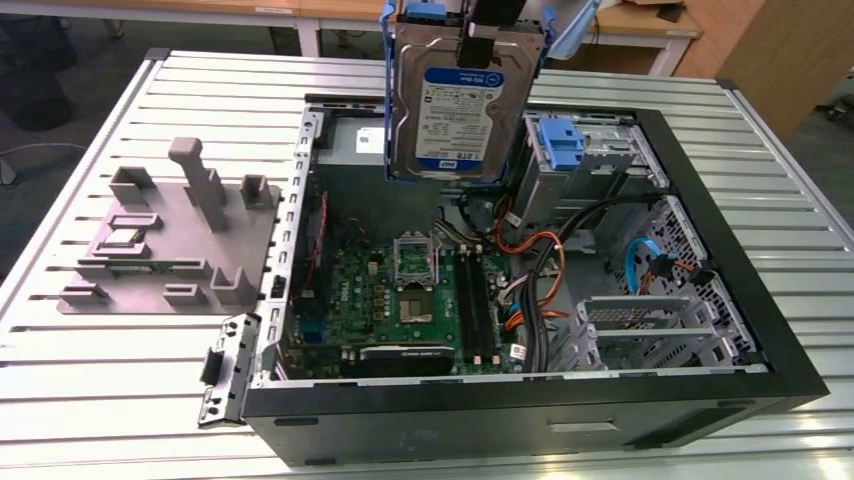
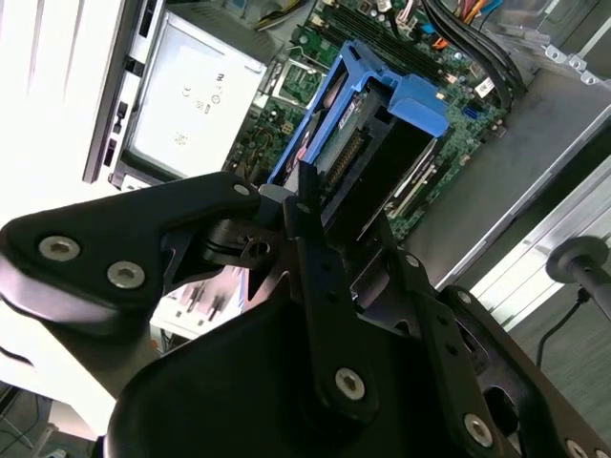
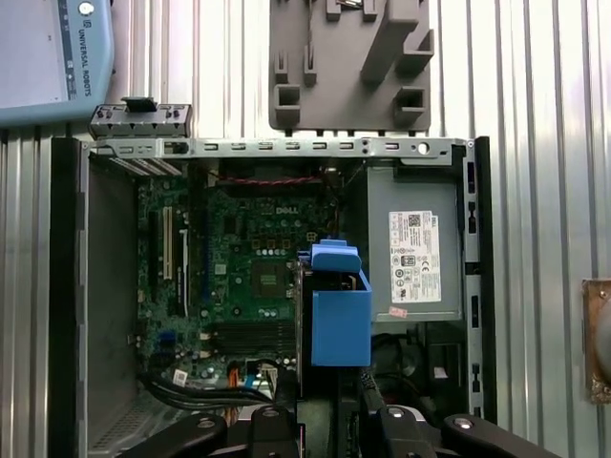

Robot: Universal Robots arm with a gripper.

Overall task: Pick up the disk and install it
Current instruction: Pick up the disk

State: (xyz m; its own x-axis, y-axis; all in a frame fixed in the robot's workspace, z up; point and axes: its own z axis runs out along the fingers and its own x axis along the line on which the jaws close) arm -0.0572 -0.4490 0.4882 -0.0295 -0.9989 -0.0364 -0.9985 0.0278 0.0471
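Pick-up is done: the claw [image 1: 483, 40] is clenched on the disk [image 1: 461, 105], which hangs upright above the open computer case [image 1: 534, 430], so seating it inside is left.

gripper [image 2: 286, 196] | both wrist views: matte black linked bars with rounded ends | silver socket-head screws [image 2: 348, 384] at the pivots | bulky black housing [image 2: 239, 401] behind | exterior view, 12 o'clock: narrow black fingers [image 1: 477, 45]
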